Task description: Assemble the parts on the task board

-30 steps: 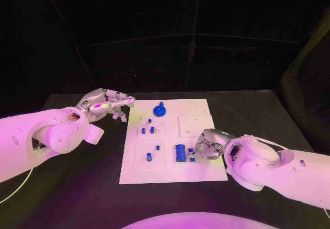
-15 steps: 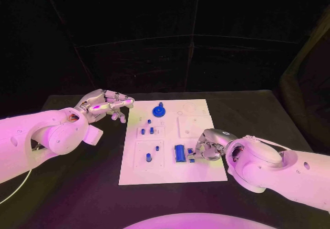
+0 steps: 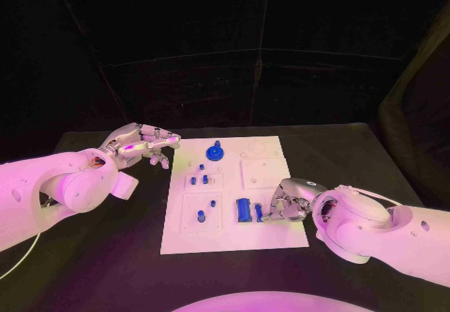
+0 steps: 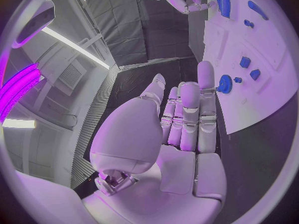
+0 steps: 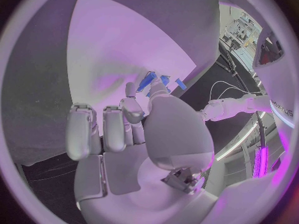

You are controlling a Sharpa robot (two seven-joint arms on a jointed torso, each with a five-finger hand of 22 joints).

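— What's changed over there?

— My right hand (image 3: pixel 286 207) has eased a touch toward me along the white task board (image 3: pixel 235 237); its fingertips now press at the small blue block (image 3: pixel 259 212) beside the long blue ribbed bar (image 3: pixel 244 209). Whether it's pinched I can't tell.

— Seating it, then?

— I'd say so.

— And room?

— My left hand (image 3: pixel 142 144) hovers open off the board's far left corner, over black bench (image 3: pixel 112 260); the near strip of board lies bare
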